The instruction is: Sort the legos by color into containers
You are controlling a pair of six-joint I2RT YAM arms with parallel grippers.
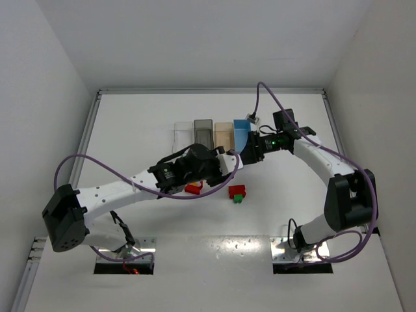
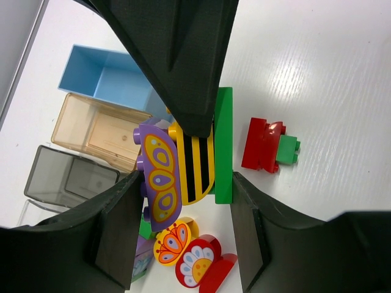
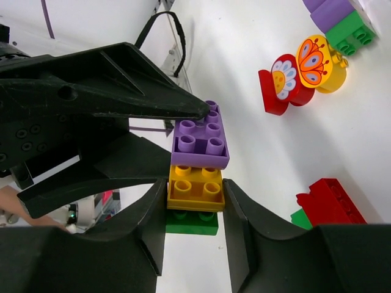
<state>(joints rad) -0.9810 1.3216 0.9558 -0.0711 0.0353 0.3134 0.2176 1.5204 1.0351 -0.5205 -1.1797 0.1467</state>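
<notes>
Three bricks locked into one stack (image 3: 197,165), with purple (image 3: 198,137) on yellow-orange (image 3: 195,188) on green (image 3: 192,223), appear to hang off the table just in front of the row of bins, toward the end with the light blue bin (image 1: 242,127). Both arms hold it. The right gripper (image 3: 195,196) pinches the yellow-orange brick by its sides. The left gripper (image 2: 186,183) clamps the stack end to end, one finger against purple and the other against green. That double hold looks deliberate: the left arm is likely handing the whole stack over to the right.

Overhead, the arms cover the stack, but only that view lays out the whole row: clear bin (image 1: 183,134), grey bin (image 1: 203,129), tan bin (image 1: 223,134), then light blue. The left wrist camera shows the printed faces, wings and bee stripes, and bare insides in the three bins it catches. It also shows loose pieces lying farther from the row than the stack: a red-and-green pair (image 2: 269,146), a yellow butterfly piece (image 2: 172,241) and a red flower piece (image 2: 198,268). The right wrist camera best shows the studs and the stacking order.
</notes>
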